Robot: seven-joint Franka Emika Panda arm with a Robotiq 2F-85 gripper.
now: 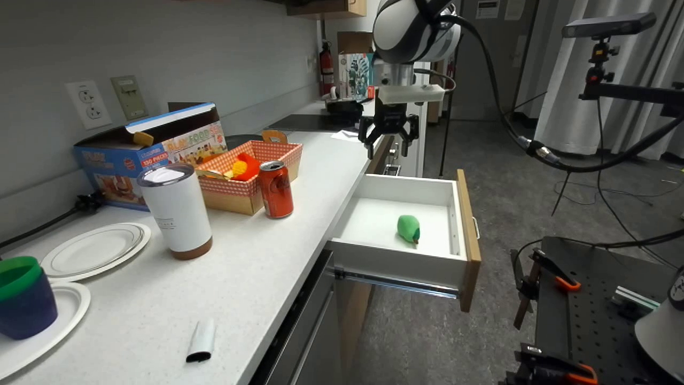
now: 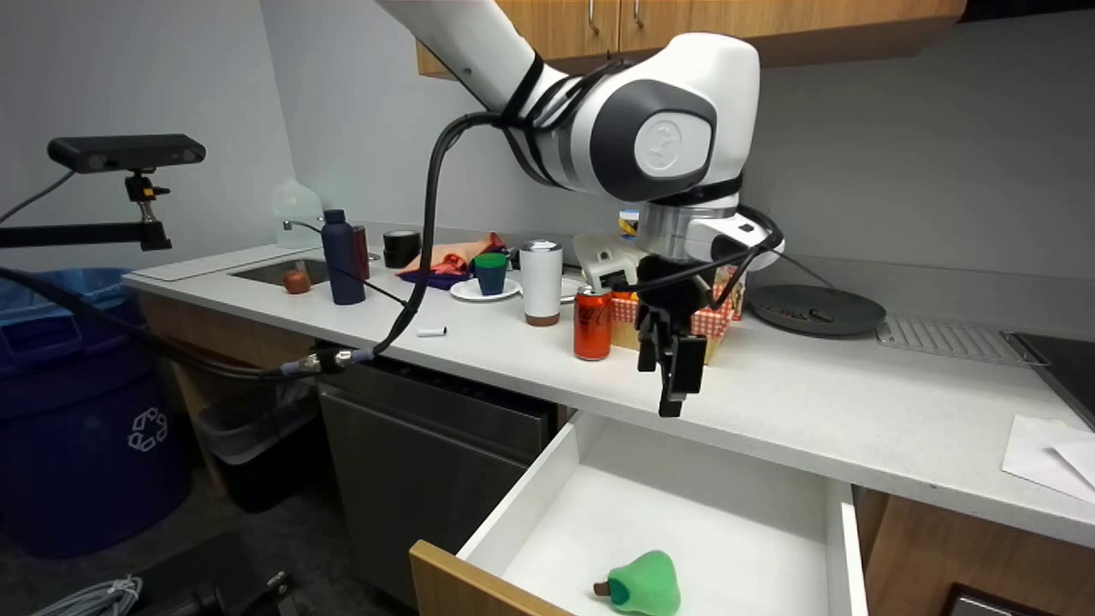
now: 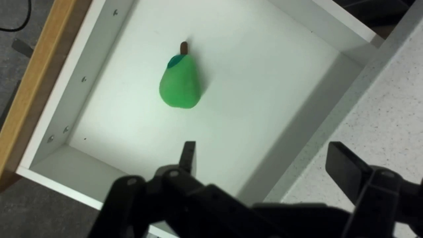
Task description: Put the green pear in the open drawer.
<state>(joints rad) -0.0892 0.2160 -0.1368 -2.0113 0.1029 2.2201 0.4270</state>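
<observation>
The green pear (image 1: 408,228) lies on its side on the white floor of the open drawer (image 1: 468,235). The pear also shows in an exterior view (image 2: 648,583) and in the wrist view (image 3: 181,84), its brown stem towards the top there. The drawer's bare floor shows in an exterior view (image 2: 727,522) and in the wrist view (image 3: 244,82). My gripper (image 1: 388,152) is open and empty, above the drawer near the counter edge and apart from the pear. Its fingers are wide apart in the wrist view (image 3: 262,142); it also shows in an exterior view (image 2: 663,389).
The counter (image 1: 299,267) borders the drawer. On it stand a red can (image 1: 276,190), a white tumbler (image 1: 179,214), a checked basket (image 1: 230,195), a play-food box (image 1: 155,155) and a dark cup with green rim (image 1: 26,305). A cable (image 2: 432,197) hangs from the arm.
</observation>
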